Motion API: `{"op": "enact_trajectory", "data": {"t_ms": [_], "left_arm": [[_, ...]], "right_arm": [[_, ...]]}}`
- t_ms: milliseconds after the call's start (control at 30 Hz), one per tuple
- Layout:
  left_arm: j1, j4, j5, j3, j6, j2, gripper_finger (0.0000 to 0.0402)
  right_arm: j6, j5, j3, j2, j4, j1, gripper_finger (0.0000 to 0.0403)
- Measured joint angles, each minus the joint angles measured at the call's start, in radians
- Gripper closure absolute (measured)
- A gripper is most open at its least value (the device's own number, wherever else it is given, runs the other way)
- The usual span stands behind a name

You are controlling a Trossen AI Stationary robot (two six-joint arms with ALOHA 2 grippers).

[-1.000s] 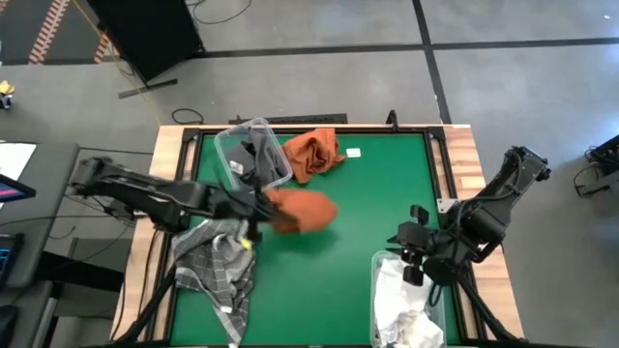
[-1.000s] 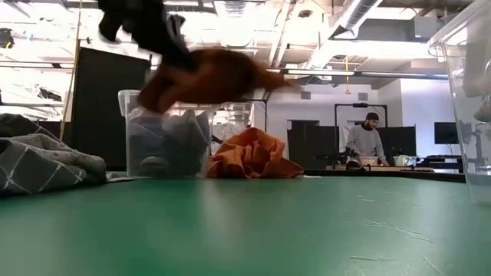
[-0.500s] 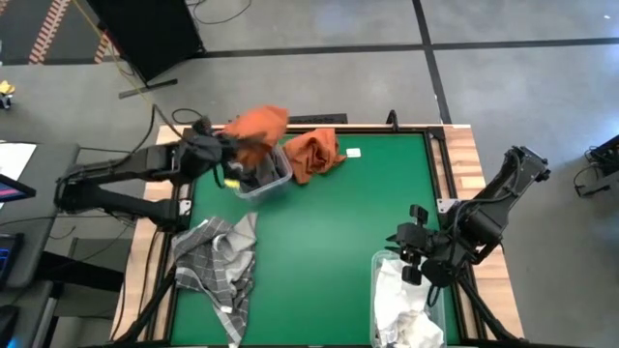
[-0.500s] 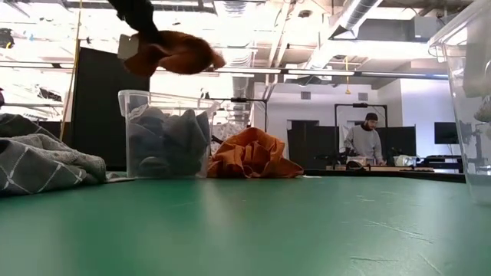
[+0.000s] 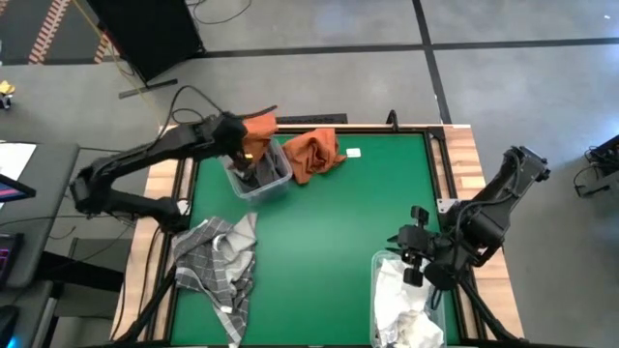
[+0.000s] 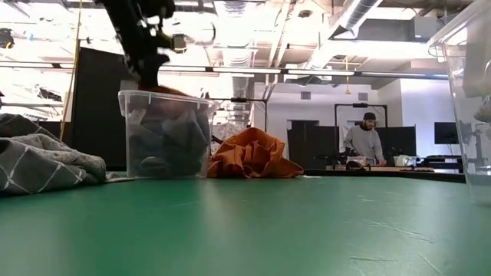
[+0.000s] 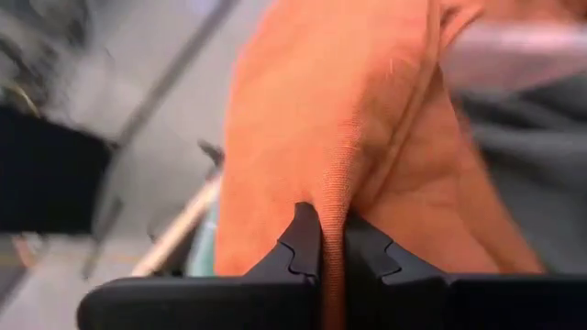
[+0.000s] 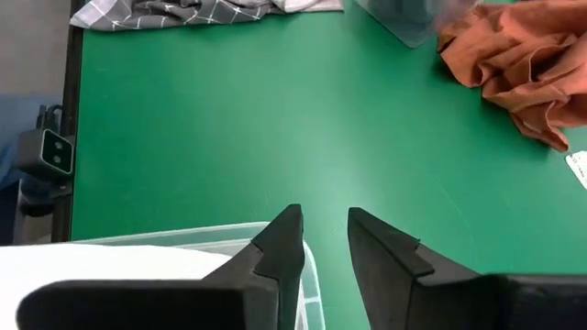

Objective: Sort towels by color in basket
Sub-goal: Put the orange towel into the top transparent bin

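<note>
A: Where is the left tool [image 7: 321,247] sitting relative to the clear bin [image 5: 256,172]?

B: It is hanging over the bin's far rim, fingers pinching a fold of a rust-orange towel [image 5: 257,129]. That cloth is draping over the rim; a dark grey towel [image 6: 165,138] is filling the bin below it.

A: Other things around the bin?

B: A second rust-orange towel [image 5: 314,152] is lying crumpled on the green worktop [image 5: 329,232] just beside the bin, with a small white tag [image 5: 353,153] beyond it. A grey plaid towel [image 5: 218,261] is lying near the bin, toward the worktop's front edge. Nothing is standing between them.

A: And the right tool [image 8: 321,240]?

B: It is waiting well apart from the bin, fingers slightly parted and holding nothing, over the rim of a second clear bin [image 5: 385,263] with white towels [image 5: 406,314] inside. A person [image 6: 365,142] is standing in the room behind.
</note>
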Motion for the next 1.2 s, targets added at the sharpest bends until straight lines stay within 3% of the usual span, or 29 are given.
{"op": "enact_trajectory", "data": {"t_ms": [167, 733, 1000, 1200], "left_arm": [[0.055, 0.004, 0.142, 0.0, 0.003, 0.115, 0.0392], [0.052, 0.022, 0.216, 0.005, 0.097, 0.474, 0.039], [0.052, 0.012, 0.239, 0.004, 0.122, 0.477, 0.037], [0.045, -0.024, 0.277, -0.003, 0.142, 0.381, 0.0335]], "right_arm": [[0.0, 0.035, 0.0, 0.025, -0.004, 0.038, 0.0283], [0.008, 0.038, -0.001, 0.121, -0.002, 0.046, 0.0283], [0.011, 0.036, -0.001, 0.121, 0.002, 0.046, 0.0283], [0.011, 0.035, -0.001, 0.121, 0.003, 0.046, 0.0283]]}}
